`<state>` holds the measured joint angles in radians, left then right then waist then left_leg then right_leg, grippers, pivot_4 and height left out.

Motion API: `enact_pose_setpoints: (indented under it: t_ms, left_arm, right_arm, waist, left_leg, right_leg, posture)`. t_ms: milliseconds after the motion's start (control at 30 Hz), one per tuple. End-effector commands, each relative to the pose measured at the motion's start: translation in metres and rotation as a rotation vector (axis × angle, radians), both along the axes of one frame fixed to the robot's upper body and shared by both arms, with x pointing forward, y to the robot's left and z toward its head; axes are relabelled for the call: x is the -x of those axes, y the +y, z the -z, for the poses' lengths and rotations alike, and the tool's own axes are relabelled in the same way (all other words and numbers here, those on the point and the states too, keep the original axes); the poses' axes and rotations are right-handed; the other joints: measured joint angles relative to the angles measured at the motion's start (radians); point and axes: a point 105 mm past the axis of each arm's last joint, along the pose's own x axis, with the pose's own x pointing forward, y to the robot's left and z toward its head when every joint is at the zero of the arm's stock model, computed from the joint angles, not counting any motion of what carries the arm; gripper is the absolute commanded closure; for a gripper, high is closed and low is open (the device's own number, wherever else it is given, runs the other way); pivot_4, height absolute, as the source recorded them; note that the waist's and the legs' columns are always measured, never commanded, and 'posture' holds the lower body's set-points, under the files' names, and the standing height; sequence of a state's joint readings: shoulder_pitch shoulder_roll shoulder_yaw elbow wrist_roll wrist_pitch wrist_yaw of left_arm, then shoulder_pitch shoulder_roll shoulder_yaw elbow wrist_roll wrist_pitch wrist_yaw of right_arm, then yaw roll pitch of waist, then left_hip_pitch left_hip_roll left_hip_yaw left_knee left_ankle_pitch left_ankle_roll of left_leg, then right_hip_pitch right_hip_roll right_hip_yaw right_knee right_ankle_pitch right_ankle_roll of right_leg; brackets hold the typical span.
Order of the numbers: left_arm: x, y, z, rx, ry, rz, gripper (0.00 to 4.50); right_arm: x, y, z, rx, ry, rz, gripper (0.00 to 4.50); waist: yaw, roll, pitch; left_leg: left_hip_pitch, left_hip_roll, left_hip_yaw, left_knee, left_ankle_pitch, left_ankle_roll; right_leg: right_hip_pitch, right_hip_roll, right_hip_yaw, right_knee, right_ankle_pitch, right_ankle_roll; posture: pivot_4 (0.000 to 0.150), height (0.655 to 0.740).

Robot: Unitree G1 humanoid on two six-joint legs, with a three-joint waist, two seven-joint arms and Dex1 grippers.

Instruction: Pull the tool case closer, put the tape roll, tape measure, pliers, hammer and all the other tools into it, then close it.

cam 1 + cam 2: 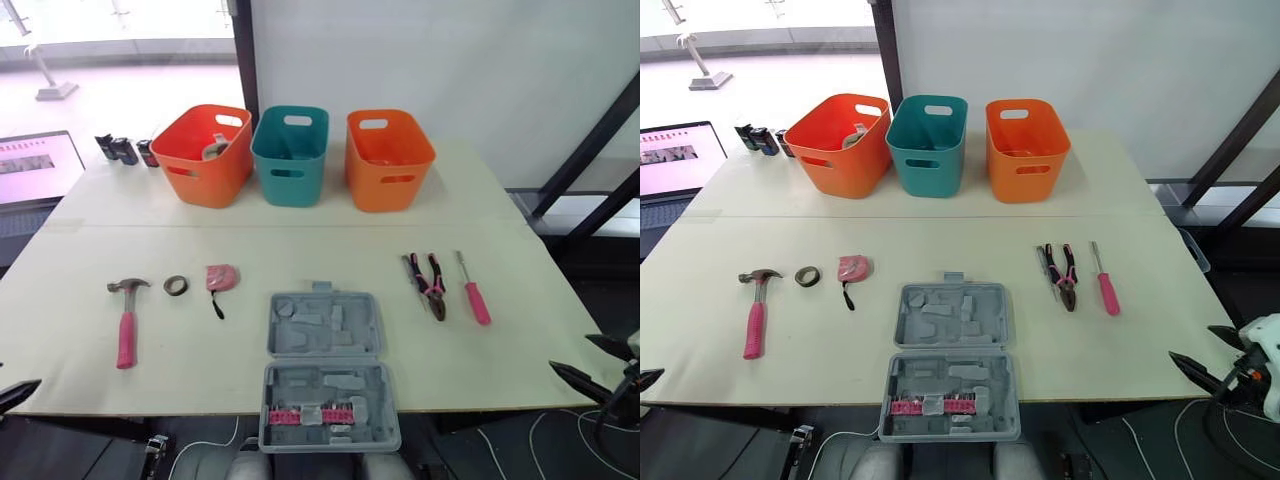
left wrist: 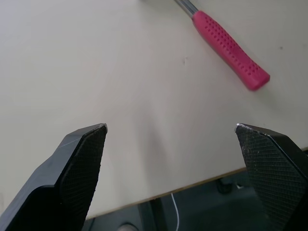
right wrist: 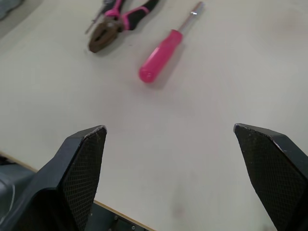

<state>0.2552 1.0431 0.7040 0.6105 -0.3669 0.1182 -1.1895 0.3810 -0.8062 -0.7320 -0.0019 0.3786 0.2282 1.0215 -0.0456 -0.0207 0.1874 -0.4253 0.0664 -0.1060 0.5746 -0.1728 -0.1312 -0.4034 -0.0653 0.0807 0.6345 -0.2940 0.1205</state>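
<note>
**A:** When looking down from the head, can make out what on the table (image 1: 200, 365)?

**B:** Can make out the tool case (image 1: 329, 370) in the middle at the near edge, opened flat, near half poking past that edge. Left of it, in a row: hammer (image 1: 126, 322) farthest left, then tape roll (image 1: 176, 285), then tape measure (image 1: 221, 277). Right of it: pliers (image 1: 430, 285), then a pink screwdriver (image 1: 473, 295). All lying apart from the case. Along the far side: left orange basket (image 1: 203, 155), teal basket (image 1: 290, 155), right orange basket (image 1: 388, 160).

**A:** And the arms?

**B:** Can see the right gripper (image 1: 1190, 342) held low off the near right corner, aimed in toward the table, fingers spread wide, gripping nothing. At the near left corner, just a single black fingertip (image 1: 14, 392), low beside the edge.

**A:** Turning to the left wrist view?

**B:** Shows the left gripper (image 2: 170, 126) poised over the near edge, fingers wide apart and empty, bare tabletop between them. Farther in, the hammer's pink handle, well clear of both fingertips.

**A:** And the right wrist view?

**B:** Much the same posture: poised over the near edge, fingers wide, holding nothing. Beyond them, screwdriver and pliers side by side, near each other, untouched.
</note>
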Motion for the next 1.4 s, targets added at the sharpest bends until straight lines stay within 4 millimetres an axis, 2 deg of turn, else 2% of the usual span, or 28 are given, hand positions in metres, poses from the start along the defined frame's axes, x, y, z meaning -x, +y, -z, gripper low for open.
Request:
enact_pose_setpoints:
  t_ms: [33,100,233,267,333,433,567,633,733,833,933,1033,1233,1400]
  left_arm:
    - [-0.004,-0.004,-0.006,-0.019,-0.025,0.033,0.02]
    - [-0.008,-0.009,-0.003,-0.012,-0.03,0.046,0.02]
    - [-0.017,-0.033,0.004,0.063,-0.02,0.093,0.02]
    - [-0.018,-0.037,0.004,0.068,-0.02,0.097,0.02]
    - [-0.029,-0.042,0.005,0.082,-0.041,0.083,0.02]
    - [-0.049,-0.05,0.007,0.047,-0.086,0.081,0.02]
    - [-0.085,-0.072,-0.006,-0.024,-0.194,0.196,0.02]
    - [-0.1,-0.089,-0.009,-0.02,-0.158,0.327,0.02]
    - [-0.123,-0.1,-0.015,-0.03,-0.083,0.477,0.02]
    - [-0.144,-0.109,-0.012,-0.155,0.03,0.617,0.02]
    - [-0.158,-0.116,-0.014,-0.208,0.087,0.686,0.02]
    - [-0.17,-0.129,-0.016,-0.253,0.128,0.748,0.02]
    - [-0.177,-0.138,-0.005,-0.291,0.242,0.777,0.02]
    - [-0.183,-0.139,0.003,-0.32,0.254,0.736,0.02]
  right_arm:
    - [0.0,-0.009,-0.02,0.014,-0.062,0.014,0.0]
    - [0.001,-0.008,-0.02,0.011,-0.067,0.013,0.0]
    - [0.002,0.004,-0.026,0.006,-0.079,-0.004,0.0]
    - [0.002,0.008,-0.029,0.001,-0.081,-0.017,0.0]
    - [-0.002,0.029,-0.036,-0.015,-0.084,-0.065,0.0]
    - [-0.01,0.072,-0.043,-0.05,-0.081,-0.175,0.0]
    - [-0.025,0.134,-0.057,-0.1,-0.106,-0.349,0.0]
    - [-0.029,0.169,-0.064,-0.125,-0.12,-0.468,0.0]
    - [-0.035,0.214,-0.07,-0.139,-0.133,-0.625,0.0]
    - [-0.039,0.245,-0.067,-0.088,-0.125,-0.769,0.0]
    - [-0.047,0.262,-0.064,-0.064,-0.139,-0.825,0.0]
    - [-0.055,0.271,-0.06,-0.035,-0.149,-0.849,0.0]
    - [-0.066,0.273,-0.065,-0.008,-0.204,-0.816,0.0]
    - [-0.064,0.268,-0.067,-0.018,-0.22,-0.759,0.0]
  waist:
    - [0.0,0.0,0.0]
    - [0.0,0.0,0.0]
    - [0.001,0.0,0.0]
    - [0.001,0.0,0.0]
    - [0.002,0.0,0.0]
    - [0.003,0.001,0.0]
    - [0.002,-0.001,-0.001]
    - [0.003,-0.002,-0.001]
    - [0.005,-0.002,-0.002]
    - [0.009,-0.002,-0.002]
    - [0.007,-0.002,-0.002]
    - [0.003,-0.003,-0.001]
    - [0.0,-0.003,-0.001]
    - [0.002,-0.003,-0.001]
  left_leg:
    - [0.0,0.0,0.0,0.0,0.0,0.0]
    - [0.0,0.0,0.001,0.0,0.0,0.0]
    - [0.0,0.0,0.001,0.0,0.0,0.0]
    - [0.0,0.0,0.001,0.0,0.0,0.0]
    - [0.0,0.0,0.001,0.0,0.0,0.0]
    - [0.001,0.0,0.0,0.002,0.0,0.0]
    - [0.002,0.0,0.0,0.004,0.0,0.0]
    - [0.002,0.0,0.0,0.004,0.001,0.0]
    - [0.001,0.0,-0.001,0.004,0.001,0.0]
    - [-0.001,0.0,-0.001,0.004,0.001,0.001]
    - [-0.002,0.0,-0.002,0.003,0.001,0.002]
    - [-0.002,0.0,-0.002,0.003,0.0,0.003]
    - [-0.002,0.001,-0.004,0.003,0.0,0.003]
    - [-0.002,0.001,-0.004,0.004,0.001,0.003]
  right_leg:
    - [0.0,0.0,0.0,0.0,0.0,0.0]
    - [0.0,0.0,0.001,0.0,0.0,0.0]
    - [0.002,0.0,0.001,0.0,0.0,0.0]
    - [0.005,0.0,0.001,0.0,0.0,0.0]
    - [0.005,0.0,0.001,0.0,0.0,0.0]
    - [0.006,0.001,0.001,0.001,0.0,0.0]
    - [0.008,0.001,0.001,0.001,0.0,0.0]
    - [0.008,0.001,0.001,0.001,0.001,-0.001]
    - [0.008,0.002,0.001,0.002,0.002,-0.002]
    - [0.007,0.002,0.0,0.002,0.001,0.0]
    - [0.006,0.003,0.0,0.002,0.001,0.005]
    - [0.005,0.003,-0.001,0.01,-0.001,0.011]
    - [0.001,0.005,-0.002,0.02,-0.002,0.012]
    - [0.002,0.005,-0.002,0.021,-0.002,0.012]
  posture:
    - [0.15,0.74]
    - [0.15,0.74]
    - [0.15,0.74]
    - [0.15,0.74]
    - [0.15,0.74]
    - [0.15,0.74]
    - [0.15,0.74]
    - [0.15,0.74]
    - [0.15,0.74]
    - [0.15,0.74]
    - [0.15,0.74]
    - [0.15,0.74]
    - [0.15,0.74]
    - [0.15,0.74]
